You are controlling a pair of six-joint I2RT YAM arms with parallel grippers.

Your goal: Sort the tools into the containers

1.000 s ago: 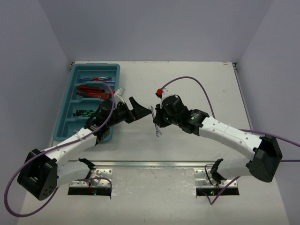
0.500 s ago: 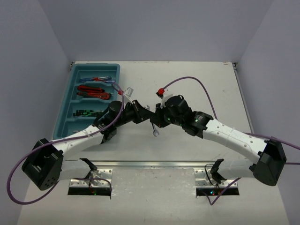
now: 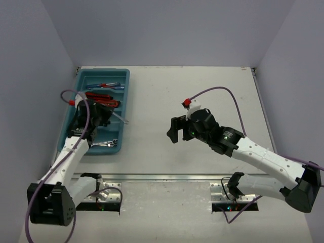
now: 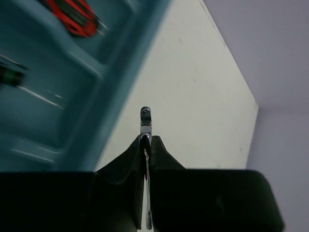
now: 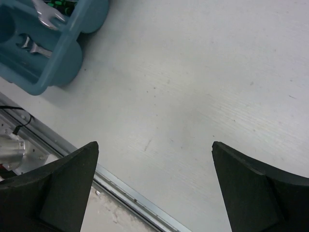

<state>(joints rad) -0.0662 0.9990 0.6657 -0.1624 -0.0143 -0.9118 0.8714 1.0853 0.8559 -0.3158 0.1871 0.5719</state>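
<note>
While its jaws press together on the shank of a silver open-end wrench (image 4: 145,115), the left gripper (image 4: 146,144) hangs over the right-hand rim of the teal tray (image 3: 124,76), and the wrench's open head juts past the fingertips over the white table (image 3: 212,86) just beside that rim. Inside the tray, the far compartment holds blue-and-red-handled screwdrivers (image 3: 104,85), the next one holds red-and-black pliers (image 3: 101,99), and the nearest one holds more silver wrenches (image 3: 105,144); the left arm covers the compartment between, though the left wrist view catches a blurred green-and-black handle (image 4: 6,75) there. The right gripper (image 5: 153,150) has its two black fingers (image 5: 58,188) spread wide with nothing between them, only bare table below. It hovers near the middle of the table, well apart from the tray, whose near end shows in the upper left corner of the right wrist view.
</note>
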